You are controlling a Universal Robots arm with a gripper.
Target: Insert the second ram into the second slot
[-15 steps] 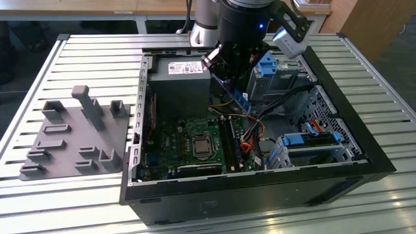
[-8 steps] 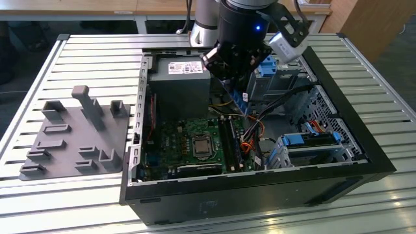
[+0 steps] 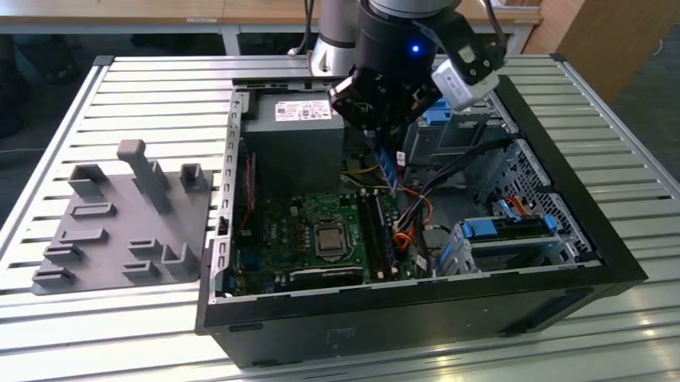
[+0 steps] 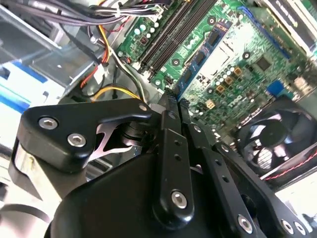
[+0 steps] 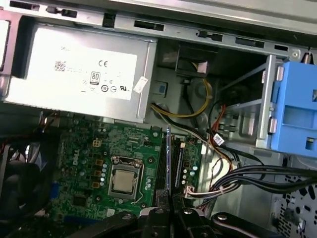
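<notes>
My gripper (image 3: 389, 150) hangs inside the open computer case (image 3: 595, 239), shut on the second ram (image 3: 393, 171), a thin dark-blue stick pointing down toward the motherboard (image 3: 287, 231). In the first wrist view the ram (image 5: 168, 158) is seen edge-on, rising from the gripper (image 5: 168, 210) between the two long black slots (image 5: 161, 163). In the second wrist view the blue stick (image 4: 202, 52) runs from the closed fingertips (image 4: 171, 106) beside the slots (image 4: 171, 32). The stick's lower edge is above the board, apart from the slots (image 3: 378, 231).
A grey power supply (image 3: 292, 127) fills the case's back. The processor socket (image 3: 330, 237) and a fan (image 4: 270, 139) lie beside the slots. Coloured cables (image 3: 425, 208) and blue drive-bay brackets (image 3: 510, 227) crowd the exterior view's right. A grey parts holder (image 3: 117, 223) lies outside the case.
</notes>
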